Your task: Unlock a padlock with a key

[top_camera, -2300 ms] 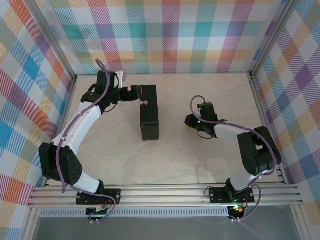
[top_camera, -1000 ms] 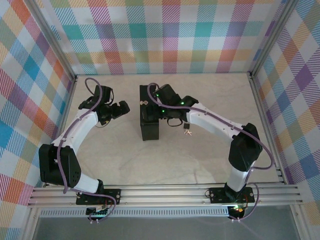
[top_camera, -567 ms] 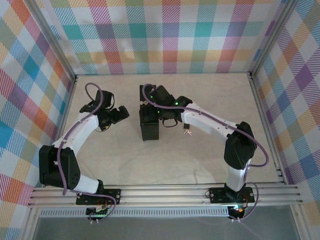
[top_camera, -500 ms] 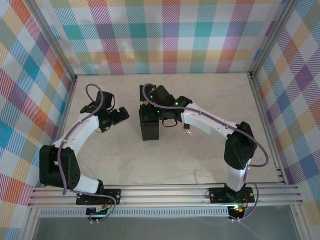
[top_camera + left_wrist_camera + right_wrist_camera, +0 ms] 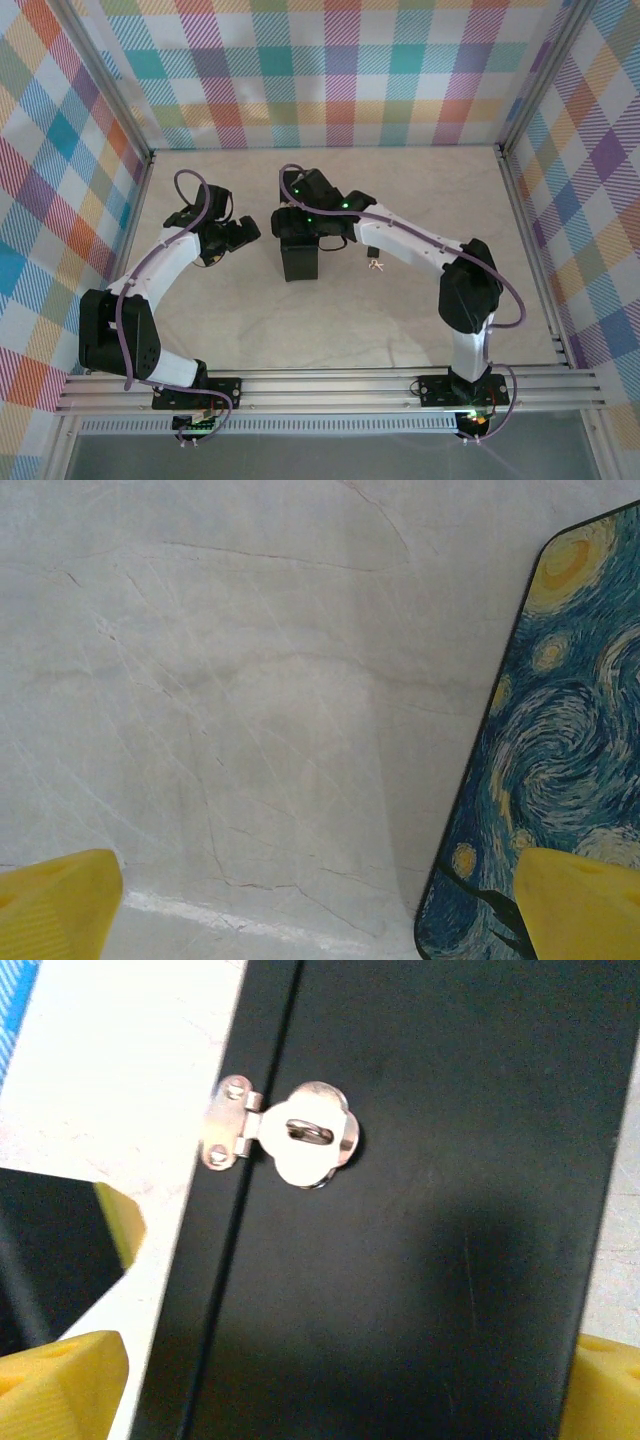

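- The left claw [image 5: 240, 232] hangs over bare tabletop [image 5: 250, 310], just left of the black box [image 5: 300, 262] and apart from it.
- In the left wrist view the left claw [image 5: 320, 910] is spread wide and holds nothing. Its two yellow fingertips [image 5: 55, 905] sit in the bottom corners, with pale veined tabletop [image 5: 230, 680] between them.
- The box's painted face [image 5: 560, 730], swirling blue and yellow with a dark rim, fills the right side of that view, and the right-hand fingertip overlaps its lower edge.
- The right arm reaches across from the right, and the right claw [image 5: 288, 222] is above the middle of the box.
- In the right wrist view the right claw [image 5: 335, 1390] is also released and grips nothing. Its yellow fingertips [image 5: 60, 1380] stand either side of the box's plain black face [image 5: 430, 1260].
- A silvery hasp [image 5: 300, 1145] lies folded flat on that black face, with a small metal loop [image 5: 310, 1132] poking through its slot.
- The key [image 5: 376, 265] lies on the tabletop to the right of the box, clear of it, near the underside of the right arm. No claw touches it.
- It is too small to make out which way it points.
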Available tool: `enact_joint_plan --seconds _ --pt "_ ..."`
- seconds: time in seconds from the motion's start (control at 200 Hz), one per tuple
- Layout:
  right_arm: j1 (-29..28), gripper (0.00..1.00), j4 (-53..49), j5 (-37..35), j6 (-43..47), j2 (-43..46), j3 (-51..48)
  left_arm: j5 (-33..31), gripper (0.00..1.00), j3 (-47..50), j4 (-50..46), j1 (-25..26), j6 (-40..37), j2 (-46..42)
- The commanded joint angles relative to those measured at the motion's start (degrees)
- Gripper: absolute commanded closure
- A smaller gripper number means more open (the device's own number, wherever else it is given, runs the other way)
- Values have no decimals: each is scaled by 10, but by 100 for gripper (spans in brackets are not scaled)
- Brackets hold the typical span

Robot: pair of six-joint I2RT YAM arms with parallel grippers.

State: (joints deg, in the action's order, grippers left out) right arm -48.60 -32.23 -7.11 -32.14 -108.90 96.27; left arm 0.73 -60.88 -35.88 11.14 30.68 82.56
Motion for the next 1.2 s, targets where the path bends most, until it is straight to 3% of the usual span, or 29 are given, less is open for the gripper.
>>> enact_joint_plan --seconds 0.0,0.16,0.28,0.43,0.715,0.885,1.045,1.195 --pt "-6 0 -31 -13 7 -21 27 -8 0 9 1 4 10 -6" --pt "-6 0 -37 -24 3 -20 14 -14 0 22 3 4 12 -4" --pt "2 10 9 4 -22 14 -45 -8 0 20 0 7 8 1" --pt "37 15 130 97 -66 73 -162 7 0 1 -2 29 -9 9" --pt "161 12 393 299 -161 159 -392 51 1 -94 -14 85 -48 57" --pt "206 9 456 371 -157 146 -439 21 1 -194 -34 122 -58 135" --pt "238 7 488 416 -155 113 -443 -58 1 -247 -45 128 -24 207" --pt "249 6 431 437 -111 84 -402 -76 1 -274 -36 128 -12 255"
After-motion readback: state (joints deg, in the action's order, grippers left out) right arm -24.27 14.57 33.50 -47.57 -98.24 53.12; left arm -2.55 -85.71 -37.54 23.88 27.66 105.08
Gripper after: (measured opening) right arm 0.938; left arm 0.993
